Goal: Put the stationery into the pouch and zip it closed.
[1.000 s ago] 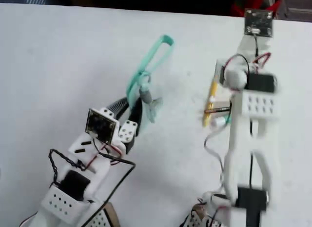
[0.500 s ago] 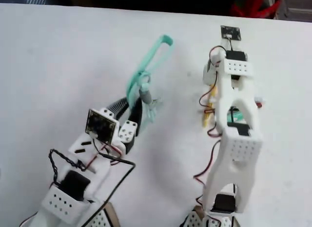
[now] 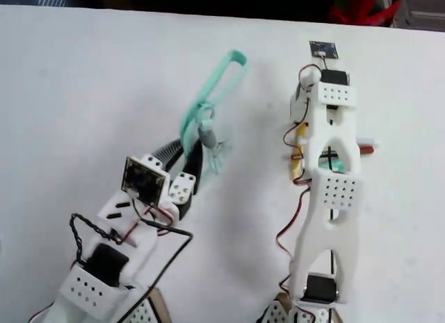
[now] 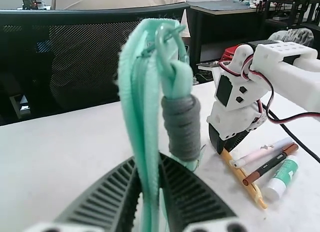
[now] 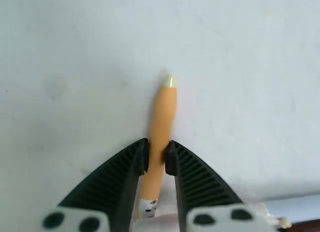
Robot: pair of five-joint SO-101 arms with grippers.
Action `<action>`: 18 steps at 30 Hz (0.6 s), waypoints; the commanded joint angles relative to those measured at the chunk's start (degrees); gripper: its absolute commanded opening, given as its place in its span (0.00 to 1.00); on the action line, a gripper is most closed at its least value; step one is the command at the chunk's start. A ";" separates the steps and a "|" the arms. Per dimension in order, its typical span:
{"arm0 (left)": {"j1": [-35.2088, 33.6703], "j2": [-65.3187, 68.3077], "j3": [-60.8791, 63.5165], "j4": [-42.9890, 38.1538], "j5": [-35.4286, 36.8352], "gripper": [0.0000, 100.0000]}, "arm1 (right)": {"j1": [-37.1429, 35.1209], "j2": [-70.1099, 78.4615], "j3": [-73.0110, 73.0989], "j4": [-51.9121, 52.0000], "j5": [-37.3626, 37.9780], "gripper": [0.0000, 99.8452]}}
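left claw (image 4: 148, 164): closed on the near end of the mint-green pouch (image 4: 145, 92), which is pinched between both jaws and stands on its edge, its length running to the far right over the table (image 3: 83, 94), left of centre. judged purpose: the clamp anchors the pouch so its upper edge faces the other arm for loading. the zip pull (image 4: 181, 127), wrapped in grey, hangs at the clamped end just beside the jaws, probably bulked out so a claw can catch it later. whether the pouch mouth is open cannot be told from these views. right claw (image 5: 156, 147): closed across the orange pen (image 5: 162, 117), jaws tight on either side of the barrel, the tip pointing out beyond them at table level; whether the pen is lifted off the surface cannot be told. the grip sits towards one end, which should leave a long free length to feed into the pouch. remaining stationery: a pink pen (image 4: 262, 152), a brown marker (image 4: 270, 164) and a green-capped tube (image 4: 281, 174) lie close together on the table right of centre, by the right arm, well apart from the pouch. assessment: early stage, first item gripped, nothing seen inside the pouch, zip not yet drawn. risk: the thin pouch may fold when the pen is pressed in.
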State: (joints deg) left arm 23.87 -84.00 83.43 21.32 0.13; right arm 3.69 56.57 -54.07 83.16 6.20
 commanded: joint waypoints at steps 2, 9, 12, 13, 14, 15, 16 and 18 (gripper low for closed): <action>0.13 0.57 -0.18 -1.14 0.26 0.03 | -0.13 -4.79 -14.95 11.82 0.70 0.02; 0.13 0.57 -0.18 -0.97 0.26 0.05 | -0.75 -16.84 -24.70 15.69 0.70 0.02; 0.22 0.57 -0.09 -0.62 0.62 0.13 | -2.24 -23.96 -22.42 15.69 0.35 0.02; 0.22 0.57 -0.09 -0.35 0.62 0.14 | -2.77 -26.51 -21.45 15.69 0.18 0.02; 0.22 0.57 -0.26 0.44 0.62 0.15 | -3.38 -29.14 -20.84 15.69 0.09 0.02; 0.22 0.57 -0.53 1.05 0.62 0.15 | -3.91 -32.13 -20.40 15.69 -0.62 0.02; 0.22 0.57 -0.53 1.14 0.62 0.15 | -4.26 -35.12 -20.31 15.69 -2.11 0.02; 0.22 0.57 -0.53 1.05 0.62 0.15 | -4.97 -42.59 -20.48 15.69 -5.63 0.02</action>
State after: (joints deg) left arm 23.78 -83.12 83.52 22.29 0.04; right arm 0.09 26.07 -74.11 98.55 4.18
